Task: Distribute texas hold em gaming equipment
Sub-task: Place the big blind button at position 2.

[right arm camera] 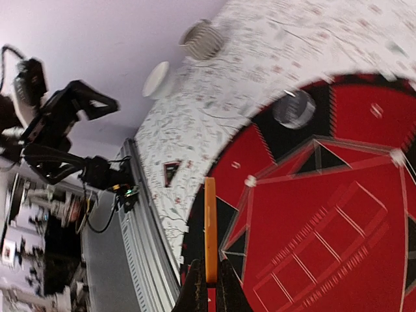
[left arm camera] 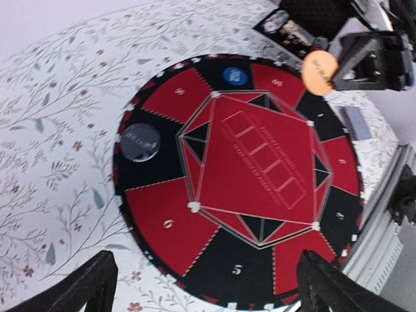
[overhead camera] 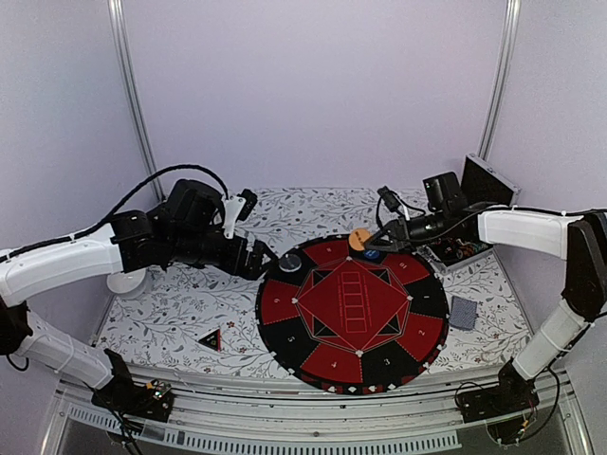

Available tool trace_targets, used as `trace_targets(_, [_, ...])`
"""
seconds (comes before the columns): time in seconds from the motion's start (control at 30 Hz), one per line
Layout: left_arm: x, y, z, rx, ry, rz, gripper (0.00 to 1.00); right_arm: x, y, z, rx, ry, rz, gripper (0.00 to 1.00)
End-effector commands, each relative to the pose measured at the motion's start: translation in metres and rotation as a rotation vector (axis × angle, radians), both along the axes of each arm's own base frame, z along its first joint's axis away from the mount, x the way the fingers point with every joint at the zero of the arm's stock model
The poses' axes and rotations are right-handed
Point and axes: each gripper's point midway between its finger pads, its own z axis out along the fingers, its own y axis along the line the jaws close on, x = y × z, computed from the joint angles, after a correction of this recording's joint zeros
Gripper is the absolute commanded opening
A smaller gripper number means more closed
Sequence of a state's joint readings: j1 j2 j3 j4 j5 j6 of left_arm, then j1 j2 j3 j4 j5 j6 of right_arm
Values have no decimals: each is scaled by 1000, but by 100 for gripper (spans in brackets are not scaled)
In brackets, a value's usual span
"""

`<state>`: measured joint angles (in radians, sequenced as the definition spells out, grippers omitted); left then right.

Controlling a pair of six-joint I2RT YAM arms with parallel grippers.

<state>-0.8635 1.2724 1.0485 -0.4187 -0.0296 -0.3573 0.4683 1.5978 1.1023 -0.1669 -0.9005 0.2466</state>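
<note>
Over mat (overhead camera: 352,308) — right fingers (right arm camera: 229,296) clamp orange disc (right arm camera: 210,227), edge-on at wrist | left fingers (left arm camera: 84,286) apart | its face possibly printed

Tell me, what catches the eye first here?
A big round red-and-black mat fills the middle of the table. At its far edge the right gripper pinches an orange disc, near a blue disc lying on the mat. The left gripper hangs open near a dark disc on the mat's left side.
</note>
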Motion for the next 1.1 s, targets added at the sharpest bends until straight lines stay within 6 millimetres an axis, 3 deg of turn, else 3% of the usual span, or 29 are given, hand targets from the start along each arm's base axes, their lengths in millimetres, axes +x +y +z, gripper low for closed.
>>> trace_targets(0.0, [25,53,-35,168,59,176,98,-15,-59,-64,-212,300,-238,2])
trace_targets(0.17, [41,86,-53,258,47,252,98,-43,-104,-98,-362,441,-355,2])
trace_targets(0.33, [46,103,-73,352,46,264,98,-61,-139,-116,-423,556,-469,2])
trace_targets(0.47, [45,115,-84,393,61,287,98,-73,-143,-119,-444,628,-483,2])
trace_targets(0.6, [40,111,-82,375,78,251,98,-77,-146,-125,-458,667,-497,2])
trace_targets(0.87, [34,123,-79,447,60,234,98,-115,-151,-139,-498,824,-479,2])
trace_targets(1.07, [33,122,-87,437,68,223,98,-129,-127,-144,-460,874,-397,2])
